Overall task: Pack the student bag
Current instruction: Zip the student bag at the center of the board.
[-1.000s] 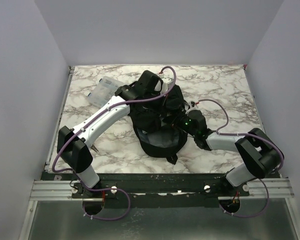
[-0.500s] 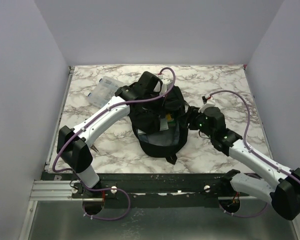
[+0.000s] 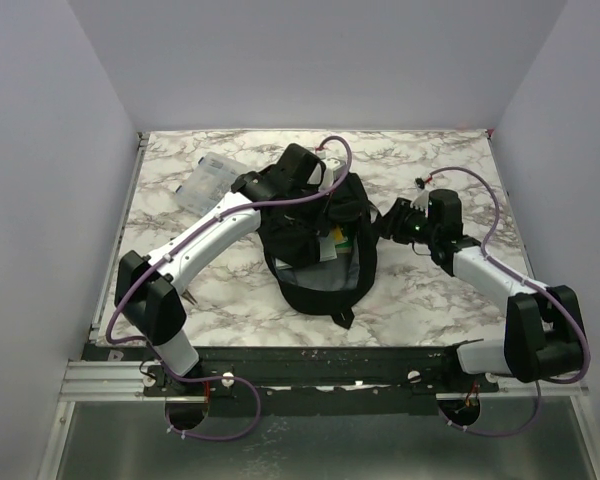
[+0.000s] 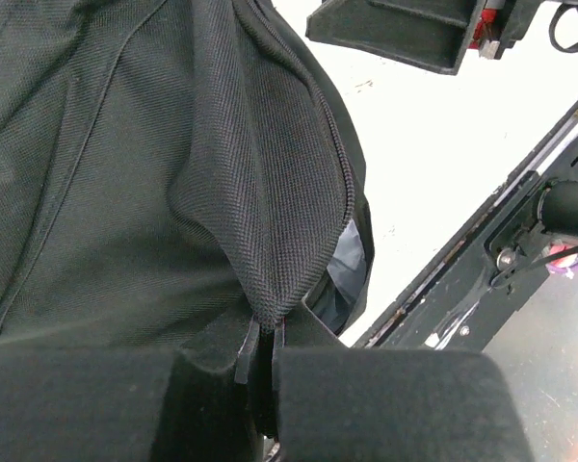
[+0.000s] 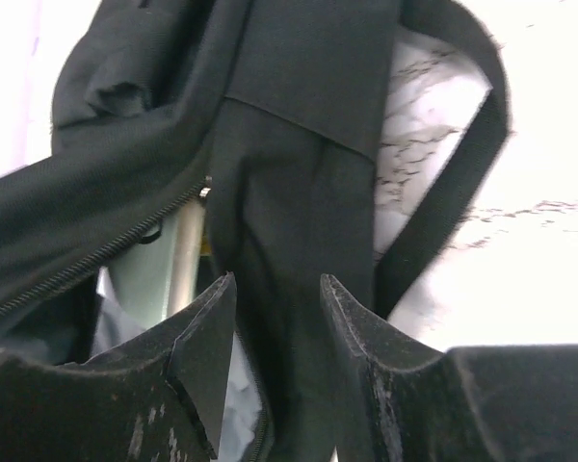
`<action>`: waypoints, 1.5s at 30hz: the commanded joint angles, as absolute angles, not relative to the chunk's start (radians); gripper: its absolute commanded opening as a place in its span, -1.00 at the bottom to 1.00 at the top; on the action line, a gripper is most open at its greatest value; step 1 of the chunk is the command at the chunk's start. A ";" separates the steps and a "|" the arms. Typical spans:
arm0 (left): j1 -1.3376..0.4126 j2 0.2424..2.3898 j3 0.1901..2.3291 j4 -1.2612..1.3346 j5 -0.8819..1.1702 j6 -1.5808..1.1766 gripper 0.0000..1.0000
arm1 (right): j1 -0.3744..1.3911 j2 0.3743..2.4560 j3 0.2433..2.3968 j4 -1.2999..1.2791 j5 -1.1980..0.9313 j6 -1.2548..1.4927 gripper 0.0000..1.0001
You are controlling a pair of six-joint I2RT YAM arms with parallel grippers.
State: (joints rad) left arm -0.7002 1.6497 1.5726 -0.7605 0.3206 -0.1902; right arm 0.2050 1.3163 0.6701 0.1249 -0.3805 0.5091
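Right arm [image 3: 483, 270] retreated; bag [image 3: 315, 285] runs near-far.

Right claw [image 3: 378, 230] farther right, farther back

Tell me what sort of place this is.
Probably a robot test cell: plain white walls box in a marble-patterned table, and the left arm and right arm rise from a metal rail at its near edge, around the student bag.

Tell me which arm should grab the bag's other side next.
Right: the right gripper is open at the edge of the student bag, while the left gripper is shut on its fabric.
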 commanded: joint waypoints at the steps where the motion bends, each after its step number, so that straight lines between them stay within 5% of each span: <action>1: -0.693 1.693 1.568 -0.827 0.234 -0.166 -1.00 | 0.205 1.361 0.702 0.203 -0.564 0.536 -0.16; 12: -0.695 1.677 1.395 -0.782 0.312 -0.311 -1.00 | 0.205 1.353 0.710 0.130 -0.501 0.478 -0.12; 22: -0.692 1.677 1.290 -0.747 0.306 -0.333 -1.00 | 0.205 1.436 0.719 0.155 -0.532 0.463 -0.36; 35: -0.644 1.642 1.292 -0.742 0.294 -0.315 -1.00 | 0.205 1.431 0.717 0.070 -0.289 0.482 -0.84; 45: -0.641 1.653 1.292 -0.739 0.363 -0.314 -1.00 | 0.206 1.423 0.778 0.002 -0.309 0.565 -0.86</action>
